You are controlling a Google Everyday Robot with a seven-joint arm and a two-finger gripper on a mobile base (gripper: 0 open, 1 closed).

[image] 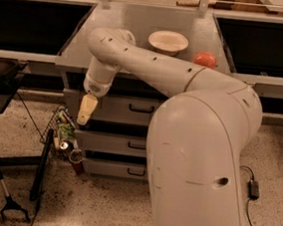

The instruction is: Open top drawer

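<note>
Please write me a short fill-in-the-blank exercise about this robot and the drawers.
1. The gripper hangs in front of the top drawer, to the ___ of its handle in the picture.
2. The cabinet has ___ drawers.
3. Beside the orange ball on the counter stands a cream ___.
Missing words: left; three; bowl.

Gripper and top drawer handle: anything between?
Camera view: only bare drawer front between the gripper, at the top drawer's left end, and its black handle.

countertop | cream bowl mid | orange-red round object right | gripper below front-left edge
</note>
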